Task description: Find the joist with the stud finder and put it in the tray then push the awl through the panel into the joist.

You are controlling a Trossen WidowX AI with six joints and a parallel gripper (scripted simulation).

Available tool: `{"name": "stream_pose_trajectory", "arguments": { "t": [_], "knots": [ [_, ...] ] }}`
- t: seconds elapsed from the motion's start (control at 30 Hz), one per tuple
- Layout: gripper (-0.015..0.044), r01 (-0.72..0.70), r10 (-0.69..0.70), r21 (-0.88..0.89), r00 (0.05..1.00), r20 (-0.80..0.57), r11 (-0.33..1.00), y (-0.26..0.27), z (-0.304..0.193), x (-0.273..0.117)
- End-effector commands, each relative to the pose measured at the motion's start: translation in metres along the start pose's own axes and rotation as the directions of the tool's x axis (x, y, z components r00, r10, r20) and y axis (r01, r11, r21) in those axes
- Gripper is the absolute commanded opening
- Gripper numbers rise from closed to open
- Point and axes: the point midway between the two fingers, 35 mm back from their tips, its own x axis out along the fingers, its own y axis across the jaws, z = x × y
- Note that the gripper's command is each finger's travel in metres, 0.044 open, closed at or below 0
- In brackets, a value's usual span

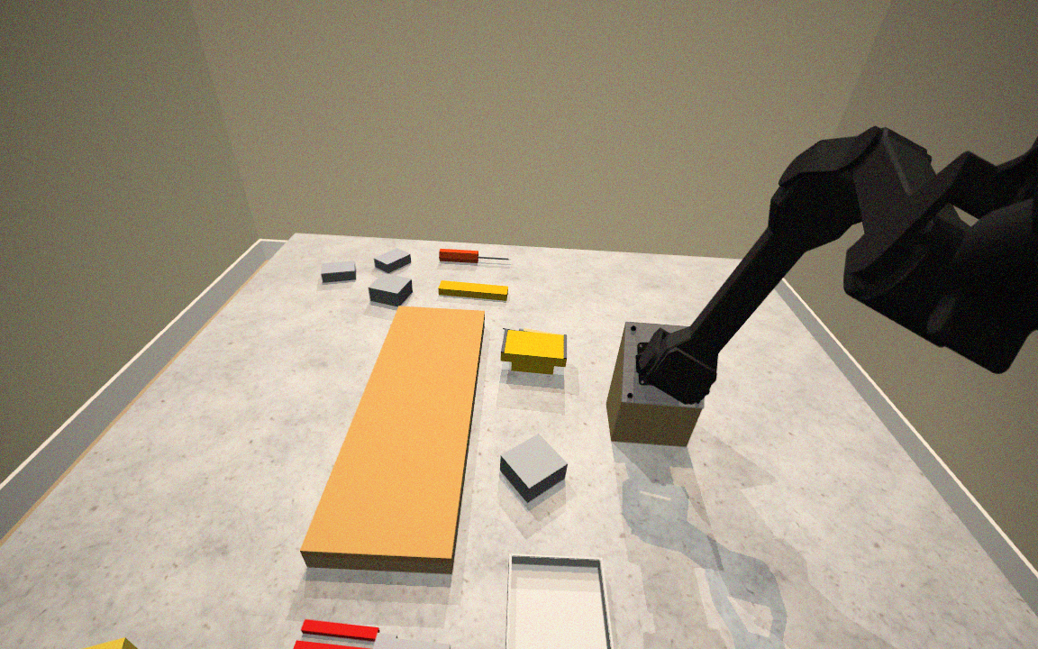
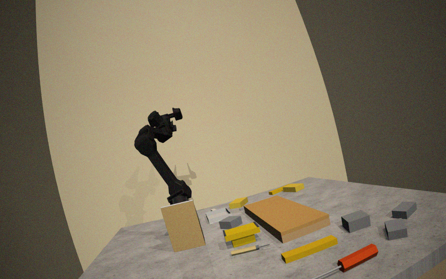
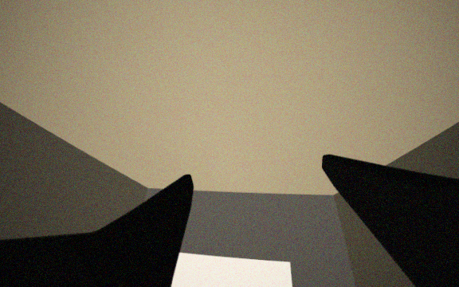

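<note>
The orange-tan floor panel [image 1: 405, 435] [image 2: 287, 216] lies flat; no hole shows in it. The yellow stud finder [image 1: 534, 345] [image 2: 242, 230], a wide block on a narrower base, stands beside the panel's long side, towards the arm base. A small tan-handled tool [image 2: 244, 250] with a thin metal point, apparently the awl, lies just beside it and is mostly hidden in the top view. The white tray [image 1: 559, 613] [image 2: 217, 216] is empty in the top view. My gripper [image 3: 256, 171] is open and empty, raised high above the table and aimed at the walls, away from these things.
A red-handled tool [image 1: 458, 255] [image 2: 358, 257] with a long thin shaft lies near a yellow bar [image 1: 472, 290] [image 2: 309, 248]. A grey block [image 1: 533, 466] [image 2: 230, 222] sits between stud finder and tray. Other grey blocks stand beyond the panel; red strips [image 1: 339, 629] lie before it.
</note>
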Motion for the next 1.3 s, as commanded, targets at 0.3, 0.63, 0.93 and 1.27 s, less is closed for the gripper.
{"name": "stream_pose_trajectory", "arguments": {
  "t": [0.3, 0.63, 0.93, 1.27],
  "knots": [
    [0.044, -0.292, 0.29, -0.066, 0.843, 0.454, 0.954, 0.123, 0.184, -0.03],
    [0.044, -0.61, 0.583, -0.188, 0.551, 0.597, 0.77, 0.257, 0.246, -0.11],
    [0.044, -0.871, 0.787, -0.253, 0.212, 0.579, 0.421, 0.369, 0.242, -0.215],
    [0.044, -0.968, 0.85, -0.222, -0.215, 0.48, -0.12, 0.454, 0.196, -0.355]
  ]
}}
